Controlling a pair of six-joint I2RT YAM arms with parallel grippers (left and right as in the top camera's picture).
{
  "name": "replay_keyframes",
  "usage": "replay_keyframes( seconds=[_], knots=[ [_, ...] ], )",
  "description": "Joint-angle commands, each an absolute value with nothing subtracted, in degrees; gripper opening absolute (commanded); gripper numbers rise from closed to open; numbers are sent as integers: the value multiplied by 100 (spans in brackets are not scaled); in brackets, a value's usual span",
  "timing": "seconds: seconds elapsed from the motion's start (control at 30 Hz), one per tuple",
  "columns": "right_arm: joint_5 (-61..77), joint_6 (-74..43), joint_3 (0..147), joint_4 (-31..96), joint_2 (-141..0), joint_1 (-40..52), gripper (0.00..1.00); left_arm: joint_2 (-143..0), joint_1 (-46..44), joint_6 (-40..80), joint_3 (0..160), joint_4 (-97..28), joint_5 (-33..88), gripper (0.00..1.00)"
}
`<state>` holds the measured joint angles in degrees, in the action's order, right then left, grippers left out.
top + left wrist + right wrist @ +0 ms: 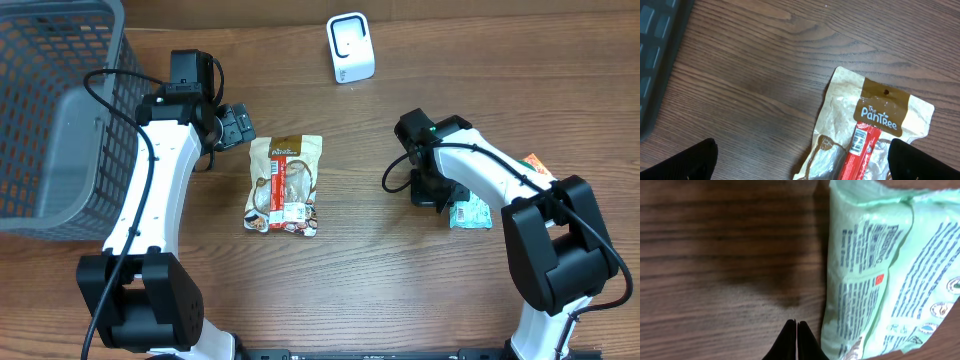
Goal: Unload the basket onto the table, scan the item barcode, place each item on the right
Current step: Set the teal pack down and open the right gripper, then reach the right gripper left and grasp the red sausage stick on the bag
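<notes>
**Green printed plastic packet (875, 270) lies loose beside shut fingers**

Nearest us, at about 3 o'clock on the brown wooden table (380, 270), the packet lies flat. The right gripper (796, 326) has its black fingers pressed tip to tip over bare wood, just off the packet's 9 o'clock edge. We see nothing between them, so we judge that it holds nothing.

To do this step well, we would spread the fingers and shift toward 3 o'clock until they straddle the packet's edge. We would then close on that edge rather than the middle, since thin film is likely to slip and crumple. We can make out a barcode on the face that shows, so the packet may not need turning.

Further in, at 9 o'clock, the tan snack pouch with the brown header and red label (285, 185) lies flat with a small barcode facing up. The left gripper (242, 126) hovers by its 11 o'clock corner, spread wide and empty.

Farthest, at 12 o'clock, stands the white boxy scanner (350, 48). We would hold the code squarely to its face.
</notes>
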<state>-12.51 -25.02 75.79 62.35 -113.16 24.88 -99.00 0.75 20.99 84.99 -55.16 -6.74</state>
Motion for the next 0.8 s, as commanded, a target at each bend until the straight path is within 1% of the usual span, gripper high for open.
replay_keyframes(
  seconds=[0.0,0.1,0.3,0.63,0.77],
  knots=[
    [-1503,-2502,7349,6080,-11419,2499,4,-9900,73,2056,8565,-5520,-764,100],
    [-1695,-2502,7205,5966,-11419,2497,4,-9900,73,2056,8565,-5520,-764,100],
    [-2102,-2504,7192,6132,-11419,2394,4,-9900,73,2056,8565,-5520,-764,100],
    [-2051,-2502,7192,6119,-11419,1879,4,-9900,73,2056,8565,-5520,-764,100],
    [-2053,-2191,7227,6123,-11413,1835,4,-9900,73,2056,8565,-5520,-764,100]
  ],
)
